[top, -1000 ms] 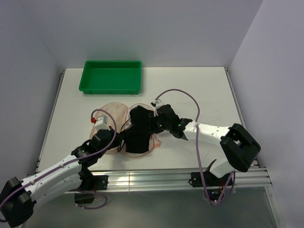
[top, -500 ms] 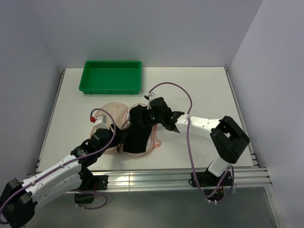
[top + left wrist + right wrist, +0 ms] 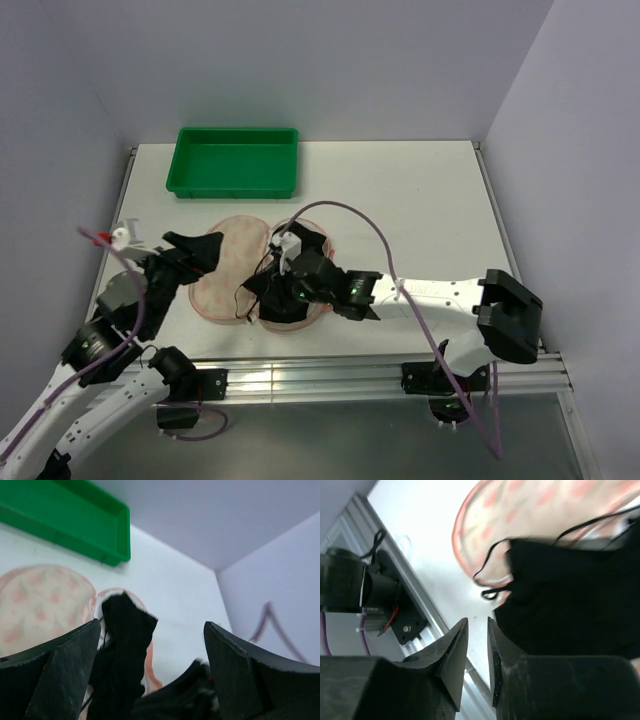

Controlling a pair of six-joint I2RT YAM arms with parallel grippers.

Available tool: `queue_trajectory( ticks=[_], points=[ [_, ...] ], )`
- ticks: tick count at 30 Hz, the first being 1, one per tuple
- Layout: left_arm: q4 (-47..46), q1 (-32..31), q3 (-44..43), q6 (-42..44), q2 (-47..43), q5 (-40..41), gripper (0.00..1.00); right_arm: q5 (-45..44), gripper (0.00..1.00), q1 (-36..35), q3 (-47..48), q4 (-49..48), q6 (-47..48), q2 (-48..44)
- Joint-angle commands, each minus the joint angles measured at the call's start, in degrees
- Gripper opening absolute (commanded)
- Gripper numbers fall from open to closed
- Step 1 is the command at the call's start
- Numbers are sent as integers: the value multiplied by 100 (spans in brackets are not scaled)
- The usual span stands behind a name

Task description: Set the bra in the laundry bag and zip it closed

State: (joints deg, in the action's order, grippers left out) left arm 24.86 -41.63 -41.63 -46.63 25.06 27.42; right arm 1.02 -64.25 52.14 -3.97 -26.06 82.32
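The pale pink laundry bag [image 3: 228, 262] lies open and flat on the table, its two lobes side by side. The black bra [image 3: 280, 306] is bunched over the right lobe, with thin straps trailing left. My left gripper [image 3: 210, 248] hangs raised above the bag's left lobe, jaws wide open and empty; its wrist view shows the bra [image 3: 122, 645] and the bag [image 3: 40, 600] below. My right gripper [image 3: 262, 288] reaches in low over the bra's left side. In its wrist view the right gripper [image 3: 477, 630] has only a narrow slit, nothing inside, with the bra [image 3: 570, 605] beside it and the bag [image 3: 530, 510] beyond.
A green tray [image 3: 236, 188] stands at the back left of the table. The aluminium rail [image 3: 320, 378] runs along the near edge. The left arm's base [image 3: 360, 595] sits well away from the right gripper's fingers. A purple cable [image 3: 370, 225] arcs over the right arm.
My left gripper opened, let go at the bra's left edge, and pulled up and back to the left. The right arm swung left across the bra and its jaws narrowed.
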Motion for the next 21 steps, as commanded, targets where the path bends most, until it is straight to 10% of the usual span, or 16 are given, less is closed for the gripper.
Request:
queue_trajectory(
  ticks=[1,7,11,21],
  points=[
    [624,23,-608,488,-229,728,92,-461,28,-420,243,-271,-469,441],
    [1046,23,-515,349,-484,800,81,-998,39,-896,780,-104,-970,1347],
    [1451,23,171,-721,-800,389,57,-1086,47,-896,938,-8,-1120,1664],
    [968,-21,1885,-2218,-161,-780,39,-1833,43,-721,-265,-377,-620,-435]
  ],
)
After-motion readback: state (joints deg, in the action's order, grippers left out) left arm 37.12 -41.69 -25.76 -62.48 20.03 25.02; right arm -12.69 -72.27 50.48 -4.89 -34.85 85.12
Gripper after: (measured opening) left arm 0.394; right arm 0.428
